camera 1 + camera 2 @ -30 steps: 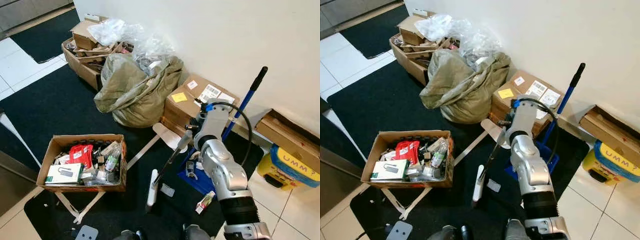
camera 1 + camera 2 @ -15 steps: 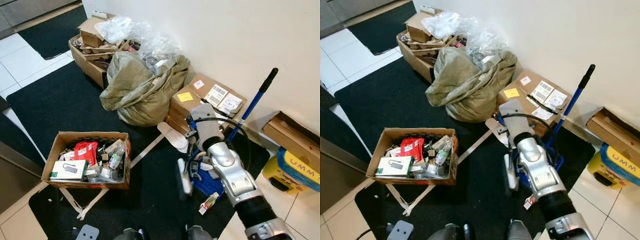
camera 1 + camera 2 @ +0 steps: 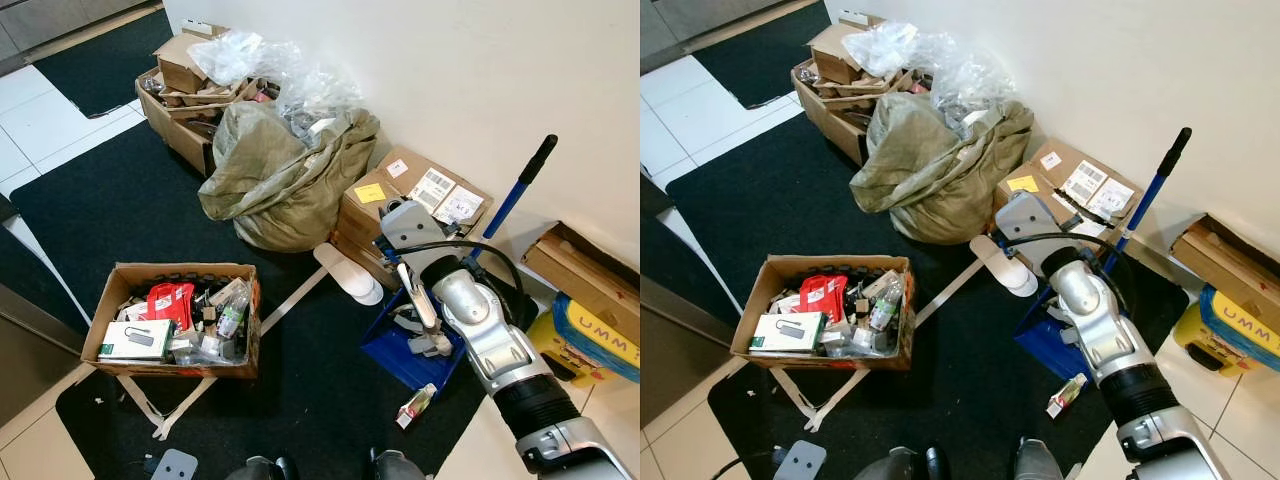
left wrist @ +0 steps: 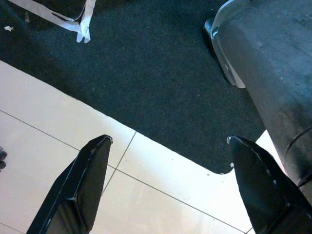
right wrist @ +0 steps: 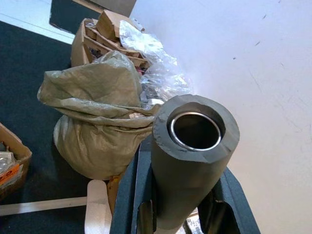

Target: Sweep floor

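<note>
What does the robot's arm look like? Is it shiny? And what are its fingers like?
Yes, the right arm is shiny silver metal in rounded sections, with a ribbed black band near the elbow and a black cable looping over the boxy grey wrist. The left gripper has two long black fingers, flat and tapering to narrow tips with a tiny silver dot on each.

Cluttered storeroom corner, cardboard boxes (image 3: 412,200), stuffed sack (image 3: 280,180), black mat (image 3: 120,210) on tiled floor (image 3: 30,110)
</note>
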`<state>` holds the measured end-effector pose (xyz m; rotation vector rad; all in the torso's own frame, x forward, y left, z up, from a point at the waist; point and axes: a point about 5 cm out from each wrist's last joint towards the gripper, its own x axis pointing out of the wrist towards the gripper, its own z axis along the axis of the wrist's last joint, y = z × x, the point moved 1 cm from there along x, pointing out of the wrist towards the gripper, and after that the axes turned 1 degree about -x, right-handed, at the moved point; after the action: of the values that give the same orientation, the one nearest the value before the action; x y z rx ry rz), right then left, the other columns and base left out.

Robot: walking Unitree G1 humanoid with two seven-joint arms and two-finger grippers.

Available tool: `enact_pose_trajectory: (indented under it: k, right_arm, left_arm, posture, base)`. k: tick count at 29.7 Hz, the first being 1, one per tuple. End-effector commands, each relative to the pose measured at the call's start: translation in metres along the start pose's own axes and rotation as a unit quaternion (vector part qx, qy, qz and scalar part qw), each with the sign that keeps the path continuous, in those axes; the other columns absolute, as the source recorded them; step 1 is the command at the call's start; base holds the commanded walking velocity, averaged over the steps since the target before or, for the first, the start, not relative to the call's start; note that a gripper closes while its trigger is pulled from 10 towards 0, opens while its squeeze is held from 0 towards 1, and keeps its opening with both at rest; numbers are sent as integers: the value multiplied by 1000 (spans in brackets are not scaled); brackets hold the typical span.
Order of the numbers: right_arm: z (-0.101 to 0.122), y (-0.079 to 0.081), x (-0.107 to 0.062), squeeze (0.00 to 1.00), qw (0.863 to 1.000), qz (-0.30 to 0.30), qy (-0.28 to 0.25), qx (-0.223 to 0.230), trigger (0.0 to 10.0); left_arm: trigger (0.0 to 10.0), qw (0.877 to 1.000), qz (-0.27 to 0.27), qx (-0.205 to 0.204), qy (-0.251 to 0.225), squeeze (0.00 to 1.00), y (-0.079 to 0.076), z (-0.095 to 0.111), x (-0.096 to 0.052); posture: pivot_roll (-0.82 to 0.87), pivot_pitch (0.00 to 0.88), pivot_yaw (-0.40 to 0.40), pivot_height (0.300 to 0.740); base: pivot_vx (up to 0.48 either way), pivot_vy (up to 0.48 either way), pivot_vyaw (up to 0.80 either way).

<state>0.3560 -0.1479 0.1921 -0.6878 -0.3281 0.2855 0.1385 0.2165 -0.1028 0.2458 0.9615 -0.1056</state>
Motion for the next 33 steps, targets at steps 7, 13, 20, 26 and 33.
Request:
enact_pose_trajectory:
  k: [7, 13, 20, 26, 33]
  right_arm:
    - [16, -11, 3, 0, 999, 0, -24, 35, 10000]
    - [17, -25, 2, 0, 997, 17, 24, 67, 10000]
    - [34, -46, 5, 0, 986, 5, 36, 161, 10000]
    - [39, -54, 6, 0, 983, -1, 29, 179, 10000]
    - [52, -60, -2, 0, 977, 16, 33, 208, 10000]
  left_arm:
    - [10000, 1000, -6, -7, 24, 0, -7, -14, -3]
    - [10000, 1000, -7, -9, 20, 0, -8, -10, -2]
    - [10000, 1000, -11, -9, 18, 0, -12, -8, -1]
    - [10000, 1000, -11, -10, 18, 0, -12, -6, 0]
    - [10000, 1000, -7, -9, 18, 0, -11, -4, 1]
  posture:
    - [-104, 247, 26, 740]
    - [-119, 248, 20, 740]
    - [-130, 241, 16, 740]
    - [-129, 229, 12, 740]
    - [-129, 202, 17, 740]
  base:
    - [0, 0, 0]
    - [0, 0, 0]
    - [0, 0, 0]
    - [0, 0, 0]
    - [0, 0, 0]
